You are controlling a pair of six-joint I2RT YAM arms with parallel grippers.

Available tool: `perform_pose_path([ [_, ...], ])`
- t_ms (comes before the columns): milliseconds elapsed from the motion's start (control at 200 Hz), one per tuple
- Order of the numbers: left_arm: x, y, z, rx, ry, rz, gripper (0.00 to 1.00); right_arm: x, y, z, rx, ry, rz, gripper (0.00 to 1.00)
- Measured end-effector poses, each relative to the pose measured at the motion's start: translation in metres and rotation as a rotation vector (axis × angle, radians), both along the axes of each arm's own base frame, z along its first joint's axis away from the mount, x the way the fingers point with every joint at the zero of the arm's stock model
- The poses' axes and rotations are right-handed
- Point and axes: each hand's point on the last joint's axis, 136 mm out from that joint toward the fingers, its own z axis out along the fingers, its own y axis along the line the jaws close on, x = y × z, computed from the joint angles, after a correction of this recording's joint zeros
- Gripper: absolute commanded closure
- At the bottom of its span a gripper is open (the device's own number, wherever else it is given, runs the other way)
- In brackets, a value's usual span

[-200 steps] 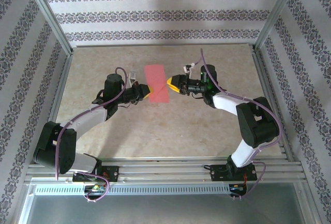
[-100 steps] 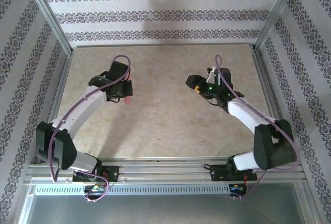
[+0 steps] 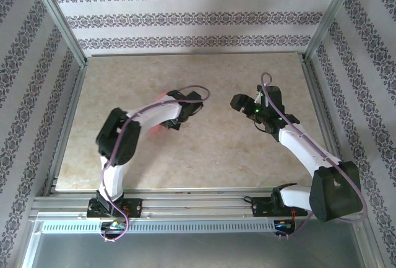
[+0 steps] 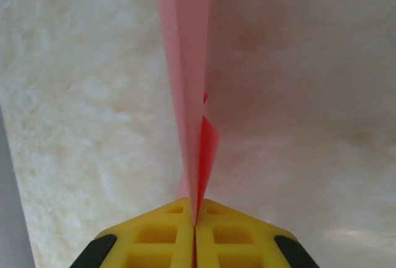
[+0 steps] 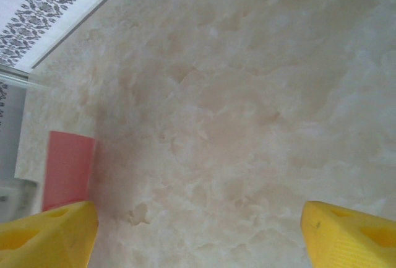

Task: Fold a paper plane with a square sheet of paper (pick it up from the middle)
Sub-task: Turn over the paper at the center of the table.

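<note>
Although it is folded narrow, the square sheet of paper point(image 4: 185, 64) is seen edge-on over the marbled table point(image 4: 74, 125), pinched in the clenched left gripper point(image 4: 195, 220). The right gripper point(image 5: 198, 218) is spread wide, nothing grasped.

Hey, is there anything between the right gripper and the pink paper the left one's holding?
Nothing visible does. The left gripper is shut on the folded pink paper; the right gripper is open, with bare table between it and the paper in the right wrist view.
</note>
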Motion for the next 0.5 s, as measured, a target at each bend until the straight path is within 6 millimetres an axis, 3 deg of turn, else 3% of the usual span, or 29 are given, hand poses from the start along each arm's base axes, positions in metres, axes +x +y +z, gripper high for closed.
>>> perform_pose_path([
  [110,-0.004,-0.029,-0.025,-0.027,0.049,-0.024,0.78,-0.001,-0.001,-0.002,-0.004,0.006,-0.004,0.15],
  [155,-0.009,-0.037,-0.033,-0.06,0.077,-0.022,0.69,-0.001,-0.002,-0.003,-0.006,0.007,-0.007,0.15],
  [285,-0.014,-0.058,-0.042,-0.207,0.127,-0.005,0.48,-0.002,-0.006,-0.007,-0.006,0.021,-0.025,0.15],
  [390,-0.016,-0.074,-0.039,-0.397,0.149,0.018,0.41,-0.003,-0.007,-0.01,0.001,0.036,-0.035,0.16],
  [500,-0.012,-0.077,-0.014,-0.613,0.13,0.052,0.35,-0.004,0.0,-0.018,0.0,0.059,-0.023,0.2],
])
